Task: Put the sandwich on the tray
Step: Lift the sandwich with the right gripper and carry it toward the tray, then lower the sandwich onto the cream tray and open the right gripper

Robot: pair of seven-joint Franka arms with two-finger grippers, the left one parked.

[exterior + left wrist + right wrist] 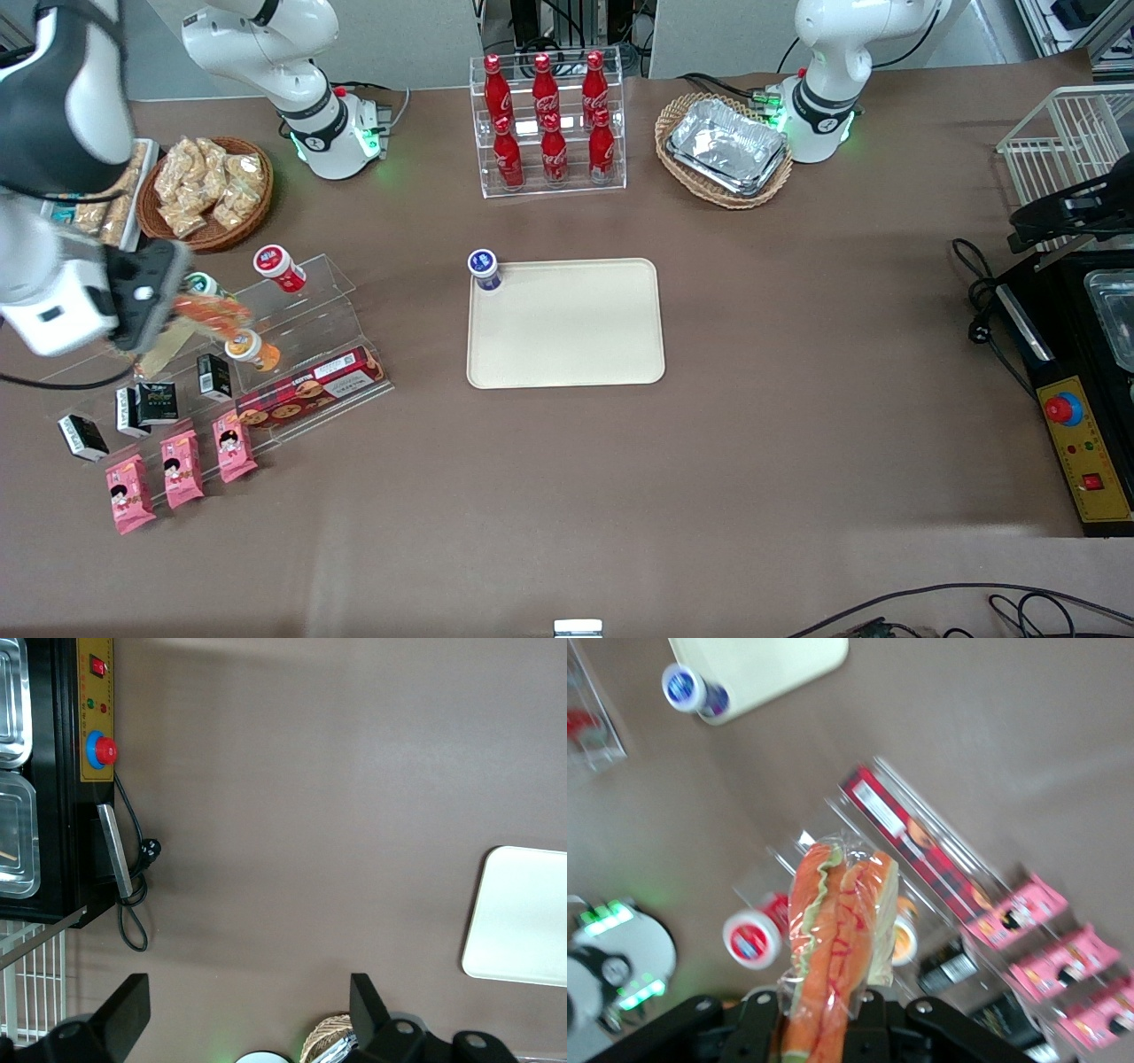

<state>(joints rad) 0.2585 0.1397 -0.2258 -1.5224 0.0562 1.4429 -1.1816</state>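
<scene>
Surface: brown-covered table point(797, 443), viewed from the front camera.

Item 1, sandwich point(837, 939): wrapped wedge, orange-red and pale green layers outward, clamped between the closed fingers of the gripper point(155, 297). Held in the air above the clear acrylic stand point(292, 354) at the working arm's end of the table, about 9 o'clock from the tray in the front view.

Item 2, tray point(567, 346): cream, flat, mid-table. Bare except for a blue-capped bottle point(485, 268) at its 10 o'clock corner, on or touching the rim; which, cannot be told.

Item 3, stand contents: red-capped bottle point(279, 268), orange-capped bottle point(251, 348), biscuit box point(310, 387), all below the sandwich.

Item 4, pink snack packets point(182, 468): at 6 o'clock from the stand.

Status, judged: pick-up done, sandwich lifted clear. Remaining: carry to the tray, lower onto open tray surface away from the bottle, release.
</scene>
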